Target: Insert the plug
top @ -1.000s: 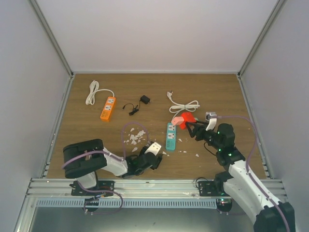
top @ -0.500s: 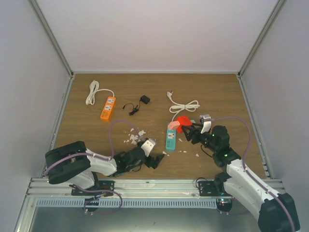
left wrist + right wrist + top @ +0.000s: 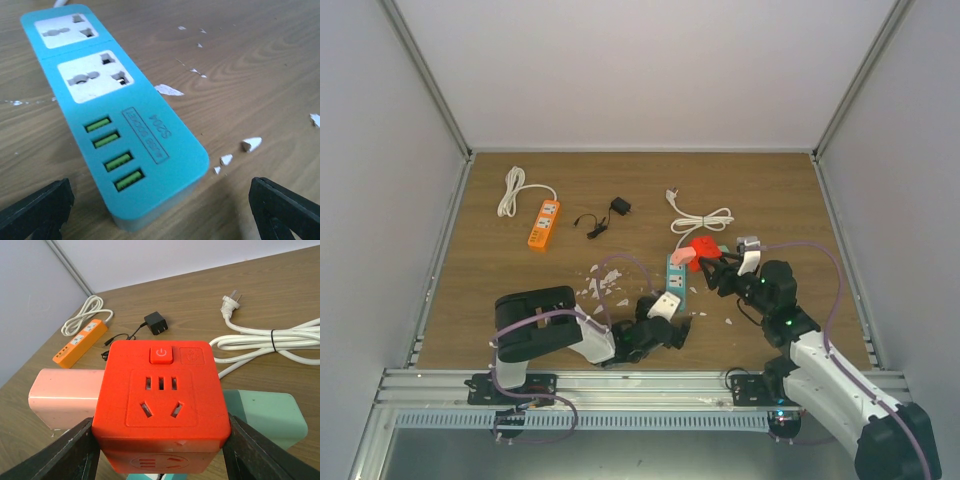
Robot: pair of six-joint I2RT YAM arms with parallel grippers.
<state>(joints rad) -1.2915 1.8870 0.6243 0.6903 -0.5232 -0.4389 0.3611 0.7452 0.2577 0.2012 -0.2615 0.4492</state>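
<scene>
A teal power strip [image 3: 674, 272] lies mid-table. In the left wrist view the teal power strip [image 3: 115, 110] shows two sockets and several green USB ports. My left gripper [image 3: 672, 318] is open and empty, its fingers [image 3: 37, 210] standing either side of the strip's near end. My right gripper [image 3: 708, 262] is shut on a red cube plug adapter [image 3: 703, 247] and holds it over the strip's far end. In the right wrist view the cube [image 3: 161, 405] sits between the fingers [image 3: 55, 455], with a pink block [image 3: 65, 395] at its left and the strip [image 3: 265, 412] below.
A coiled white cable [image 3: 700, 218] with a plug lies behind the strip. An orange power strip [image 3: 544, 223] with a white cord [image 3: 512, 190] lies at the back left, a black charger [image 3: 618, 206] beside it. White flakes [image 3: 605, 282] litter the wood near the teal strip.
My left arm has swung right, bringing its open gripper to the near end of the teal strip. My right gripper shifted the red cube slightly left, then held still.
</scene>
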